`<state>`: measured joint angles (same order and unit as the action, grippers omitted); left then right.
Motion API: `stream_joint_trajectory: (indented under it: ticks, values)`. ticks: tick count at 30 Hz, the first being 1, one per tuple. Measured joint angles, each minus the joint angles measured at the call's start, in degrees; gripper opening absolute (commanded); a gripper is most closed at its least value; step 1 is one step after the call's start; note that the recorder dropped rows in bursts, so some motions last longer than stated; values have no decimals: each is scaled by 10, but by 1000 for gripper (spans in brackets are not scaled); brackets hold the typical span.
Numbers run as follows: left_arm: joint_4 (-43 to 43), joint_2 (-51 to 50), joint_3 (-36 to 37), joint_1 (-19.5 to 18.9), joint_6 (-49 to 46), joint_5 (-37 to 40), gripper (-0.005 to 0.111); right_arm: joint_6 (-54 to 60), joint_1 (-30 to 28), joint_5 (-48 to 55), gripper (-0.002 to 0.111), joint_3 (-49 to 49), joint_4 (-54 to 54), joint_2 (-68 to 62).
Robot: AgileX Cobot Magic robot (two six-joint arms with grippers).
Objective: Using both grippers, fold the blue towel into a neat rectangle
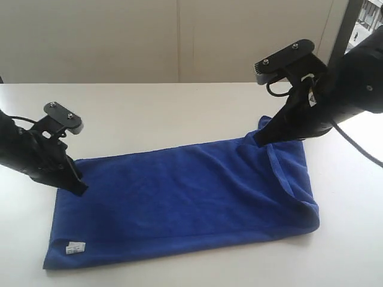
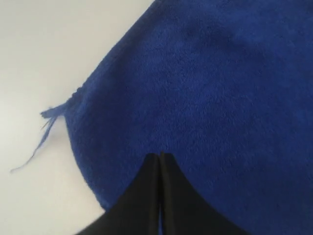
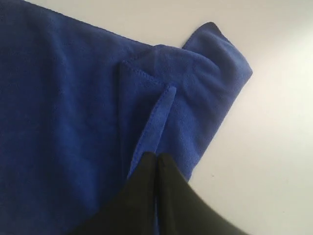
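well, the blue towel [image 1: 185, 197] is partly lifted off the white table [image 1: 149, 107] as a long rectangle, its white tag [image 1: 75, 246] at the lower left corner of the exterior view. the left gripper [image 1: 79, 188] has its jaws pressed together at the towel's upper left corner, tips raised well above the table; we cannot tell whether any cloth sits between them. the right gripper [image 1: 258, 141] is closed too, at the upper right corner, and the cloth rises to its tips, so we judge it holds a pinch of towel.

our worry is an uneven lift: if the left jaws hold too little cloth, that corner would drop while the right one rises, and the fold would go askew. on the right the layers are bunched, so we might carry one layer over and leave the other, giving a ragged edge.

only the exterior view shows both arms and the whole outline. only the left wrist view shows a loose thread [image 2: 46, 117] trailing off the corner onto the table. only the right wrist view shows a hemmed edge [image 3: 161, 107] running straight into the closed jaws, with a flap [image 3: 220, 54] turned up beyond it.
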<state>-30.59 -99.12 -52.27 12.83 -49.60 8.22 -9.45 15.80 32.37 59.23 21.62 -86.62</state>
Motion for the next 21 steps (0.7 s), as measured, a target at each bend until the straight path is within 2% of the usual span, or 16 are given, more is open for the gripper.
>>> stream_joint_trajectory:
  ticks: [6, 12, 14, 18, 21]
  values:
    - [-1, -83, -71, 0, -5, 13, 1, 49, -10, 31, 0, 27, -27, -14]
    - [22, -121, -113, 0, -16, 9, 1, 135, -56, 63, 1, 86, -116, -46]
    - [34, -128, -123, 0, -15, 6, 1, 165, -74, 80, 8, 112, -149, -62]
    - [54, -135, -132, 0, -15, 1, 1, 221, -109, 127, 36, 162, -210, -112]
    - [63, -135, -135, 0, -16, 1, 1, 255, -119, 137, 46, 185, -239, -156]
